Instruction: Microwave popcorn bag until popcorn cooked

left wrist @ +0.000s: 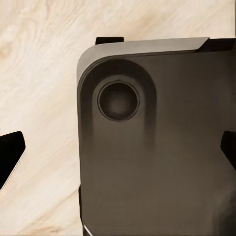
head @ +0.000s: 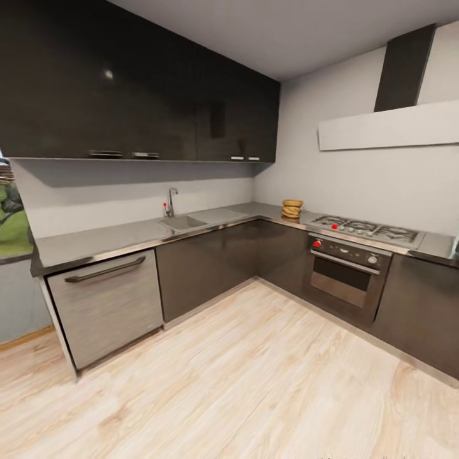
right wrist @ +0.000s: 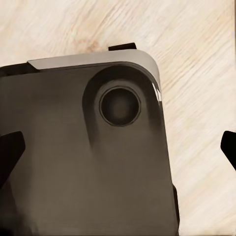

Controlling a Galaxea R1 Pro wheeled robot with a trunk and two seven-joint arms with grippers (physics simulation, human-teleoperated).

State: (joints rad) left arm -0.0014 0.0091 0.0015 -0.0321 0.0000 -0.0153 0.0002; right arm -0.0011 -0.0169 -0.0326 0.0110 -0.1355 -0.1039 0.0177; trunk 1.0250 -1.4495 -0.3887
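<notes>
The popcorn bag, a small tan sack with ringed folds, stands on the grey countertop near the far corner, just left of the gas hob. At the right border a thin pale blue sliver, likely the microwave, rests on the countertop. My left gripper hangs open over my own dark base and the wood floor, with its fingertips wide apart. My right gripper is open in the same way, fingertips spread with nothing between them. Both are far from the bag.
An L-shaped run of dark cabinets holds a sink with a tap, a steel dishwasher front, a gas hob and a built-in oven. Dark wall cupboards hang above. Pale wood floor stretches ahead.
</notes>
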